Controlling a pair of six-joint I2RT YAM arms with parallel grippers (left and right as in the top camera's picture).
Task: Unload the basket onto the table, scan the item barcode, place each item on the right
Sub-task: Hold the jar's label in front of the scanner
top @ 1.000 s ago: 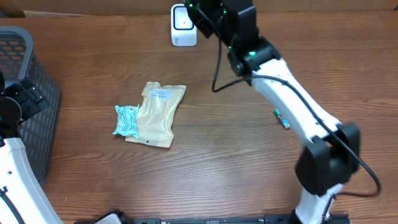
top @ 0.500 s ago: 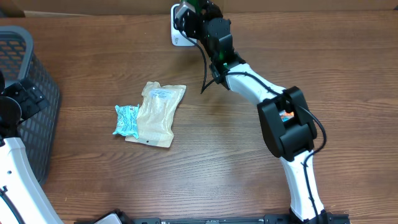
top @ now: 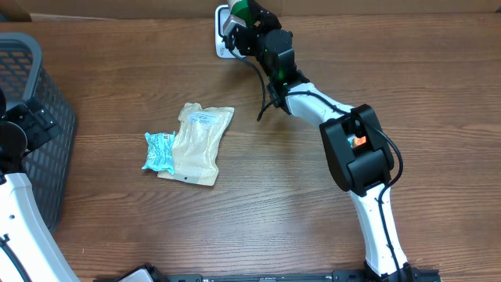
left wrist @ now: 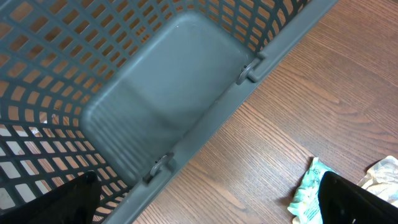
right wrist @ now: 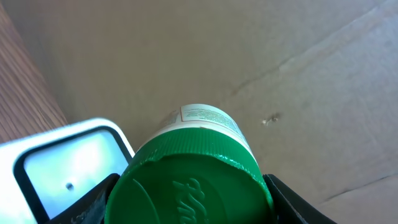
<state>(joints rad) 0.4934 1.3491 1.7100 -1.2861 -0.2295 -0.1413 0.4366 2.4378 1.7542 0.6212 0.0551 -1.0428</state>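
The item is a white bottle with a green ribbed cap (right wrist: 189,186), and my right gripper (right wrist: 193,202) is shut on it, a black finger on each side of the cap. The bottle's labelled body (right wrist: 208,118) points away from the camera, right beside the white scanner (right wrist: 62,162). In the overhead view the right gripper (top: 244,25) holds the green-capped bottle (top: 239,9) over the scanner (top: 222,48) at the table's far edge. My left gripper (left wrist: 205,205) stands open and holds nothing, above the rim of the grey basket (left wrist: 155,87).
A tan pouch (top: 200,145) and a teal packet (top: 160,150) lie together left of the table's middle. The grey basket (top: 31,63) stands at the left edge. A cardboard wall (right wrist: 280,62) rises behind the scanner.
The right arm has folded inward and brought the bottle down in front of the scanner. The left arm has not moved.
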